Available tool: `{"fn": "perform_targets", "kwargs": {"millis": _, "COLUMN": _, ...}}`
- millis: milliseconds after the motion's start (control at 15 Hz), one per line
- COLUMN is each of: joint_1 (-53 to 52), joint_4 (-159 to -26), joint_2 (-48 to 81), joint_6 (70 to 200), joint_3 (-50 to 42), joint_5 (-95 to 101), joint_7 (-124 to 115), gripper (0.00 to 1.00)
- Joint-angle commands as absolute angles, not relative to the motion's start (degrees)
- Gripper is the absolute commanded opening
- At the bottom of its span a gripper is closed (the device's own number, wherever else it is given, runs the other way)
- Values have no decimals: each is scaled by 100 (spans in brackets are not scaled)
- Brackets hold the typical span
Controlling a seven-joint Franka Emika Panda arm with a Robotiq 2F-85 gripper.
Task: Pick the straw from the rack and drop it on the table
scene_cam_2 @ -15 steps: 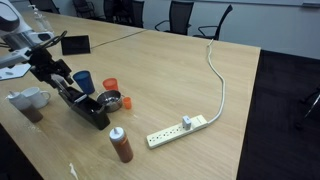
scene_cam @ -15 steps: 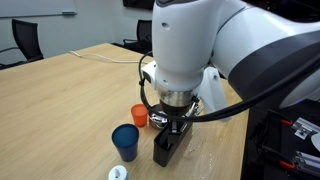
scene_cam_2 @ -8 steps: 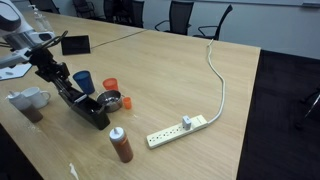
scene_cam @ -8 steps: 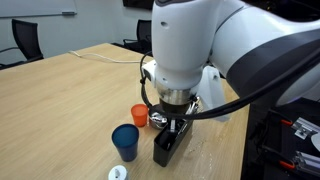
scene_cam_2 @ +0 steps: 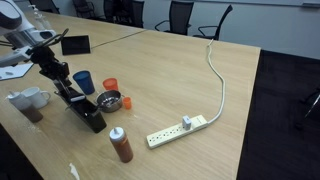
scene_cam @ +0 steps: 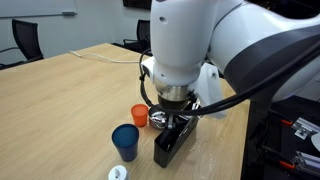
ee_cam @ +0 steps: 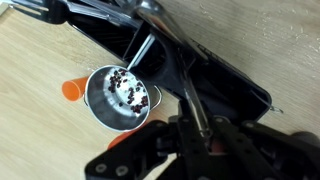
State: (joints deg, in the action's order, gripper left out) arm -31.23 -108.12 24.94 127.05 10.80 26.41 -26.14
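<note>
The rack point(ee_cam: 215, 72) is a long black holder lying across the wrist view; it also shows in both exterior views point(scene_cam: 169, 148) point(scene_cam_2: 91, 116). A thin metal straw point(ee_cam: 172, 55) slants out of it and runs down between my fingers. My gripper point(ee_cam: 203, 135) is shut on the straw just above the rack's top. In both exterior views the gripper point(scene_cam: 172, 123) point(scene_cam_2: 68, 93) points down onto the rack's end, and the straw is hard to make out there. The light-brown table point(scene_cam_2: 200, 80) carries everything.
A metal bowl of dark beans point(ee_cam: 118, 96) and an orange cup point(ee_cam: 70, 90) stand right beside the rack. A blue cup point(scene_cam: 125, 141) is close by. A brown bottle point(scene_cam_2: 121, 146), a white power strip point(scene_cam_2: 180, 128) with its cable and a white mug point(scene_cam_2: 30, 97) also stand on the table.
The jaws have closed from wide open to shut around the straw. The arm has stayed over the rack with hardly any movement.
</note>
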Motion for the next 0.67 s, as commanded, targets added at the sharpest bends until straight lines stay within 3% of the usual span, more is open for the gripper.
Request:
{"fn": "perform_targets", "kwargs": {"millis": 0, "joint_1": -3186, "joint_4": -10770, "joint_2": 2448, "joint_6": 12570, "joint_3": 1012, "joint_5": 2742, "joint_7": -2743, "gripper": 3}}
{"fn": "perform_targets", "kwargs": {"millis": 600, "joint_1": -3160, "joint_4": -10578, "joint_2": 2331, "joint_6": 12528, "joint_3": 865, "joint_5": 2865, "joint_7": -2812, "gripper": 3}}
